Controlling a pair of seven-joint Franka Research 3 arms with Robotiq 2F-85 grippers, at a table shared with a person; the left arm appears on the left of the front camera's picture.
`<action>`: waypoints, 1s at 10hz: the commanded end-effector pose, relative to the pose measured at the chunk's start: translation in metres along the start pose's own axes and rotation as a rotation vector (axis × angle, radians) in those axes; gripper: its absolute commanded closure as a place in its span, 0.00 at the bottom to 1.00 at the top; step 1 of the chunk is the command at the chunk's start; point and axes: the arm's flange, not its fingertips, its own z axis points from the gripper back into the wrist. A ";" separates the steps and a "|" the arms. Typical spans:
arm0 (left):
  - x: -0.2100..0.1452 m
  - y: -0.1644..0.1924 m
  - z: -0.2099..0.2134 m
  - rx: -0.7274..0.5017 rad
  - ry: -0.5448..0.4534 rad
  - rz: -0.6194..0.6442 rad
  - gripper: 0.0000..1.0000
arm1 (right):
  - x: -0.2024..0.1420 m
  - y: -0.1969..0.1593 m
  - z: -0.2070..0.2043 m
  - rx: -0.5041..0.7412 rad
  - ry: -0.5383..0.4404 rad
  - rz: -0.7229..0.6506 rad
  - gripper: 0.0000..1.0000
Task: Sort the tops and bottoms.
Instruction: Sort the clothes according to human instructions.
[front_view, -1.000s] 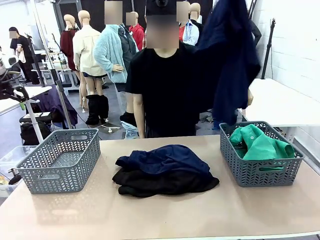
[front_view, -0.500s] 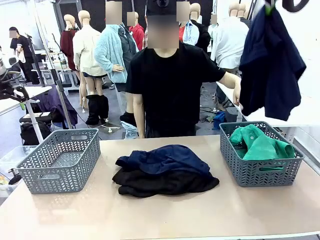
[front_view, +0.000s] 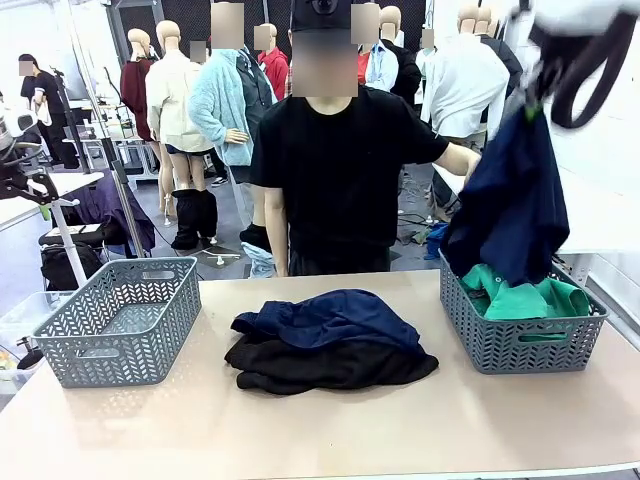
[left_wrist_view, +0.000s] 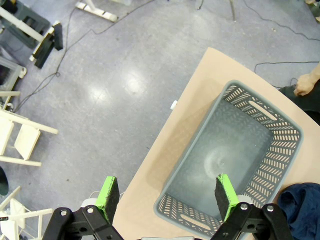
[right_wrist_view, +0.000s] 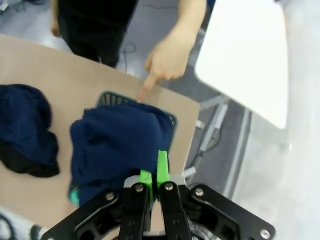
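The right tool was pressed together on a pinch of the large dark navy blue cloth shirt. The shirt hung over the grey plastic lattice basket on the right, its lower folds dipping to the rim. This looked like the drop-off step for a top. The next move, I'd judge, called for lowering and spreading the fingers so the shirt fell wholly inside. A bright green collared shirt lay in that basket, and the person's hand pointed at its far rim. The left tool hung spread wide above the matching grey basket on the left, which held nothing. A crumpled navy garment lay atop a black garment mid-tabletop.
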 end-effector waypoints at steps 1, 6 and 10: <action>-0.002 0.001 0.002 0.020 -0.002 0.012 0.00 | -0.014 0.020 -0.026 -0.074 0.044 -0.010 1.00; -0.002 0.001 0.002 0.020 -0.002 0.012 0.00 | -0.040 0.037 -0.080 0.011 0.142 0.011 1.00; -0.002 0.001 0.002 0.020 -0.002 0.012 0.00 | -0.040 0.037 -0.080 0.011 0.142 0.011 1.00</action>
